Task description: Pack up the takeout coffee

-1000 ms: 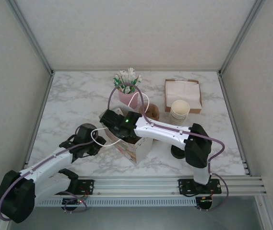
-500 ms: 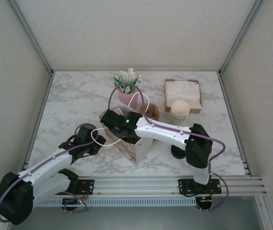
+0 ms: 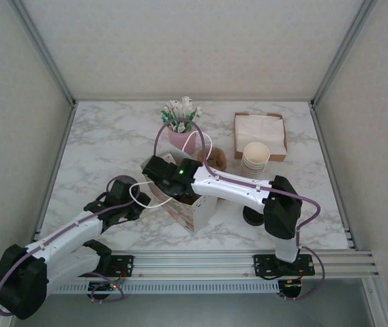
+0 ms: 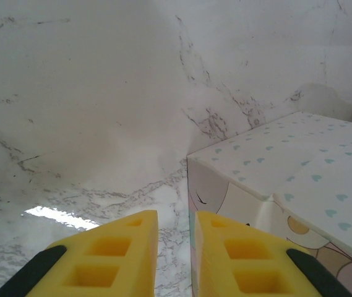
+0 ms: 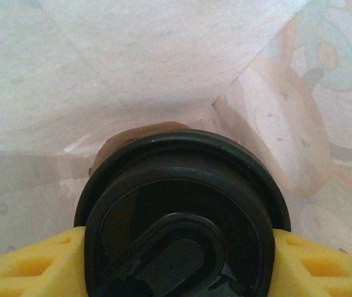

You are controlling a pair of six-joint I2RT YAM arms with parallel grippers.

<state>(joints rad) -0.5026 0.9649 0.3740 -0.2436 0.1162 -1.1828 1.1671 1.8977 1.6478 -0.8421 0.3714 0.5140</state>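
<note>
While inside the bag (image 5: pixel 132 55), takeout coffee (image 5: pixel 163 179) upright, lid (image 5: pixel 182 247) up.

- The marble counter (image 3: pixel 105 143) carried everything.
- A pink flower pot (image 3: pixel 180 139) stood at 12 o'clock.
- A napkin tray (image 3: pixel 260 133) lay at 2 o'clock, with stacked cups (image 3: pixel 255 158) just beside it.
- A patterned bag (image 3: pixel 197 211) stood at 6 o'clock.

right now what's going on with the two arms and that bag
The right gripper is clamped on the takeout coffee cup with the round black plastic lid and holds it inside the white patterned paper bag. The left gripper sits at the bag's left side, fingers almost together; whether it pinches the bag's wall is unclear. The cup is not yet released.
</note>
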